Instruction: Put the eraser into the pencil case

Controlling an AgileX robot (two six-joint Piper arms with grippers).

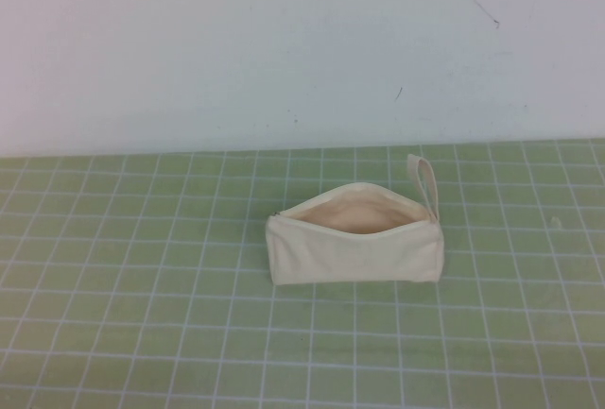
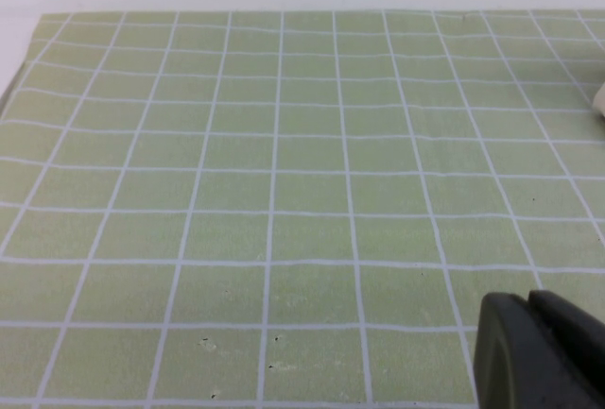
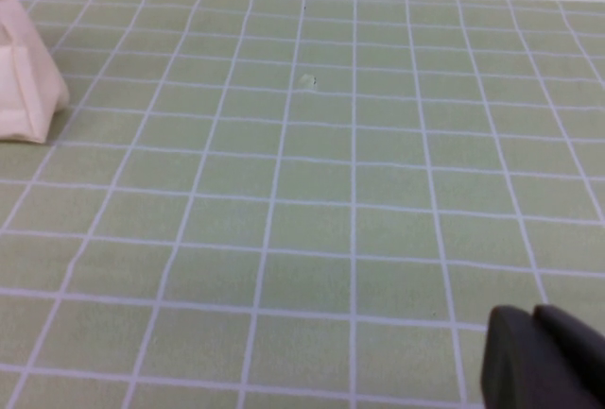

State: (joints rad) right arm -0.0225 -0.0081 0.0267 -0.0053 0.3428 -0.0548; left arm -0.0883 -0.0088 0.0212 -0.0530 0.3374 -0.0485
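Note:
The pencil case (image 1: pixel 354 234), a cream-white zip pouch, lies in the middle of the green grid mat with its mouth open upward, showing the peach lining. Its loop strap (image 1: pixel 425 182) sticks up at the right end. An end of it shows in the right wrist view (image 3: pixel 24 74), and a sliver in the left wrist view (image 2: pixel 599 97). The eraser is not visible in any view. My left gripper (image 2: pixel 529 300) is shut and empty over bare mat to the pouch's left. My right gripper (image 3: pixel 534 313) is shut and empty over bare mat to its right. Neither gripper shows in the high view.
The green mat (image 1: pixel 142 286) with white grid lines covers the table up to a white wall (image 1: pixel 284 41) at the back. A small pale speck (image 3: pixel 307 79) lies on the mat to the right of the pouch.

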